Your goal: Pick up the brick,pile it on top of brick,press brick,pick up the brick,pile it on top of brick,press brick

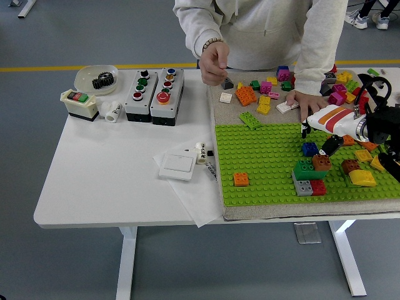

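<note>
Black robot hand [326, 145] fingers by brown brick [322, 162].

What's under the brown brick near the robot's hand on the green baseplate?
The brown brick sits on a green brick, itself stacked over a grey brick and a red brick. Whatever lies below those on the baseplate is covered.

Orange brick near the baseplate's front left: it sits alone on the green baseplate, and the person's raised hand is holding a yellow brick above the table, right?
Not quite. The head view shows the orange brick alone on the green baseplate, but the person's raised hand holds a small dark grey piece, not a yellow brick.
</note>
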`<control>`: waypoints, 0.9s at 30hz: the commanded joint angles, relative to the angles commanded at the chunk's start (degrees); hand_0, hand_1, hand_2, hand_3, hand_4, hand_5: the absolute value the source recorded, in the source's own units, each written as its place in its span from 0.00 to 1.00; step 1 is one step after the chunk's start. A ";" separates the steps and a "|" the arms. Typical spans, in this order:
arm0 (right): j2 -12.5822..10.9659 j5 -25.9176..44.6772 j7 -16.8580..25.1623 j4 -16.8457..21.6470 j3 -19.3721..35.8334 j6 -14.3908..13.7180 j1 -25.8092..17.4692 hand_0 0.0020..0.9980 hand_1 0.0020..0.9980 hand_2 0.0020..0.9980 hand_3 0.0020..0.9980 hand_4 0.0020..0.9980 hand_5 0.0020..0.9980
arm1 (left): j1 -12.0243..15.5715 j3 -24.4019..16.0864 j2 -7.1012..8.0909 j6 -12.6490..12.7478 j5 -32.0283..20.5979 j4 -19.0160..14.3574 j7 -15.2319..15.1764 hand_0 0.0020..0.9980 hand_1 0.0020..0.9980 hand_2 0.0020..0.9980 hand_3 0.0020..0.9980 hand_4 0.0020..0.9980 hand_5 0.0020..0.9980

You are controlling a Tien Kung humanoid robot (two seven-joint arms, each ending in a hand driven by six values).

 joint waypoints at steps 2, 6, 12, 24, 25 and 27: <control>0.00 0.48 -0.04 -0.18 -0.10 0.00 -0.06 0.63 0.61 0.62 0.57 0.96 0.31 | -0.12 0.06 -0.01 0.01 -0.07 -0.01 -0.02 0.76 0.74 0.75 0.59 0.66 0.59; 0.13 1.43 -0.06 -0.73 -0.13 0.11 -0.12 0.63 0.60 0.61 0.57 0.94 0.32 | -0.42 0.18 -0.03 0.03 -0.21 -0.05 -0.02 0.76 0.74 0.75 0.59 0.66 0.59; 0.44 2.51 0.04 -1.13 -0.04 0.46 -0.19 0.63 0.61 0.61 0.57 0.94 0.32 | -0.76 0.26 -0.03 -0.05 -0.24 -0.10 0.04 0.76 0.74 0.75 0.59 0.66 0.59; 1.46 3.99 -0.18 -1.99 -0.33 1.41 -0.25 0.64 0.61 0.61 0.57 0.93 0.34 | -1.19 0.57 0.05 -0.09 -0.44 -0.20 0.09 0.76 0.74 0.74 0.59 0.66 0.59; 1.56 4.03 -0.20 -2.06 -0.31 1.45 -0.22 0.64 0.61 0.61 0.57 0.93 0.34 | -1.24 0.59 0.06 -0.10 -0.43 -0.21 0.10 0.76 0.74 0.74 0.59 0.66 0.59; 1.66 4.10 -0.26 -2.21 -0.44 1.52 -0.20 0.64 0.61 0.61 0.57 0.93 0.34 | -1.35 0.63 0.09 -0.09 -0.46 -0.22 0.12 0.76 0.74 0.74 0.59 0.66 0.59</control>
